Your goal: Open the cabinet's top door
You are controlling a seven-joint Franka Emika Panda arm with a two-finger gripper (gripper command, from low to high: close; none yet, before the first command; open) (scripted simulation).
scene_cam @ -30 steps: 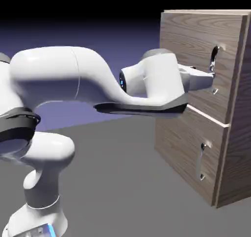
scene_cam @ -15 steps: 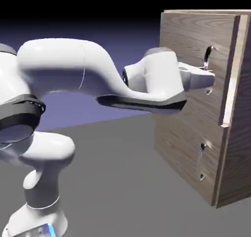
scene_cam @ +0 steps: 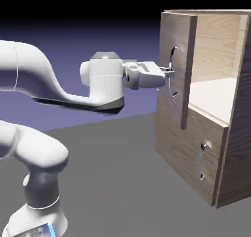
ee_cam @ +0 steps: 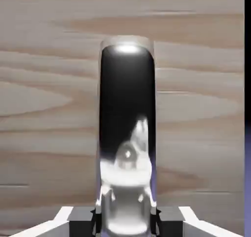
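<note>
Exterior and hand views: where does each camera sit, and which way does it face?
Exterior: beside the robot, facing the cabinet; arm and gripper show.
Hand: on the hand, looking along the gripper at the top door; both fingertips show at the bottom edge.
Shared: top door, its handle, and the gripper closed on that handle.

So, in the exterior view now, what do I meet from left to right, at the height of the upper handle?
White robot arm → curved silver bar handle → pale cabinet interior
</note>
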